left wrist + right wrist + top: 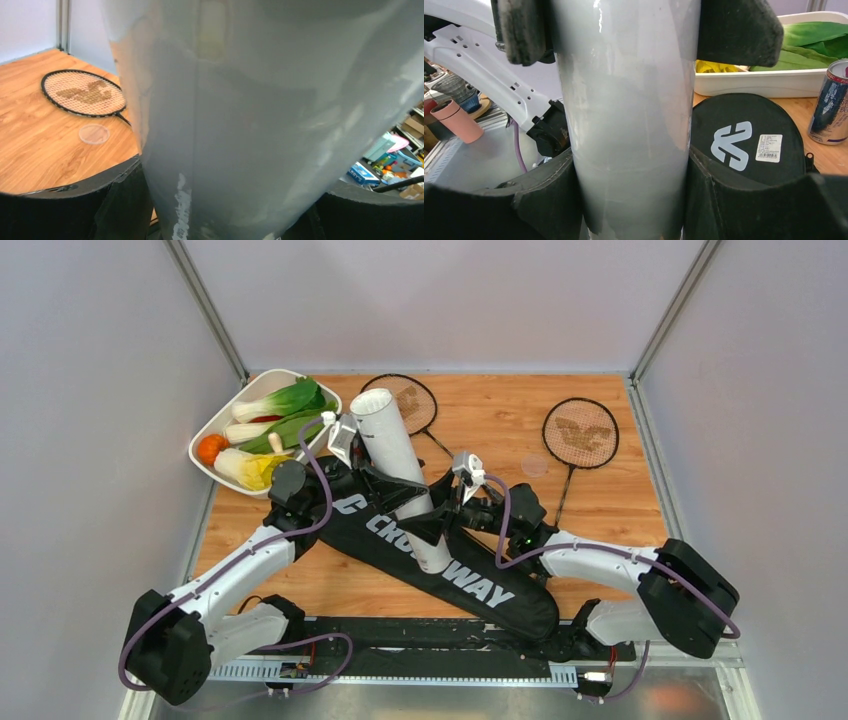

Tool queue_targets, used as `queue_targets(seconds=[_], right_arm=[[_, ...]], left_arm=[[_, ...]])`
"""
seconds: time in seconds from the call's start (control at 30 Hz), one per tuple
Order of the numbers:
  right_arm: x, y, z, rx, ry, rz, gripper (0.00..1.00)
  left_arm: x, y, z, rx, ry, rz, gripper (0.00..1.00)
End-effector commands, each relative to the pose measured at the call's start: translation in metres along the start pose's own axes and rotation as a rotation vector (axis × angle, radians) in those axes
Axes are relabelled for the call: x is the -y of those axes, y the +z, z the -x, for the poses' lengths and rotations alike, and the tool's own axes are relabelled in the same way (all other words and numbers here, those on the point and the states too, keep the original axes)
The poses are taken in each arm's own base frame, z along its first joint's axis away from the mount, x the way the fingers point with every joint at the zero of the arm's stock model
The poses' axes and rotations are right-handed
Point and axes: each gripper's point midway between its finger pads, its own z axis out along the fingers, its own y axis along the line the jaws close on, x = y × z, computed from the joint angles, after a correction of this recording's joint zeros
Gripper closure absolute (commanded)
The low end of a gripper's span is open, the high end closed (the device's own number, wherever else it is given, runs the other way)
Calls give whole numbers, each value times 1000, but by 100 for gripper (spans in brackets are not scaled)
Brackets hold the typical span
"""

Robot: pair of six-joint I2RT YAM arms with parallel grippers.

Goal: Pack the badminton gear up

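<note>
The white tray (749,85) holds leafy greens. My left gripper (222,210) is still closing while my right gripper (631,200) clamps the smooth, round white tube (385,435), jaws spread wide around it. It slants over the black fabric racket bag (480,585). I cannot see inside either.
</note>
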Motion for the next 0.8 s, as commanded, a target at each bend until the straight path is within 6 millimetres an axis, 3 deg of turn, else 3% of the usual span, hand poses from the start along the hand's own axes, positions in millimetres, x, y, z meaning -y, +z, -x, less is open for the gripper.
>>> queue_targets(seconds=[0.0,0.07,0.17,0.27,0.37,0.5,0.6,0.63,0.7,0.77], right_arm=[[-13,14,39,111,-65,49,47],[-10,14,38,113,-41,33,45],[3,10,35,88,-9,-57,28],[30,0,26,29,37,-233,21],[44,-14,22,-20,51,-348,18],[44,-39,30,16,50,-412,17],[46,-58,41,50,53,-485,17],[53,-67,47,68,54,-551,18],[80,-93,55,96,67,-774,22],[111,-132,63,145,90,-1057,23]], left_arm=[[9,0,5,25,29,-39,22],[6,-2,6,33,35,-8,28],[-5,-5,4,-8,48,75,37],[-14,-10,3,-67,133,141,42],[-18,-14,4,-108,163,187,52],[-18,-18,3,-134,200,200,58],[-31,-27,-7,-216,230,267,58],[-35,-28,0,-223,288,293,59],[-45,-38,-2,-287,321,364,60],[-52,-46,0,-340,353,422,60]])
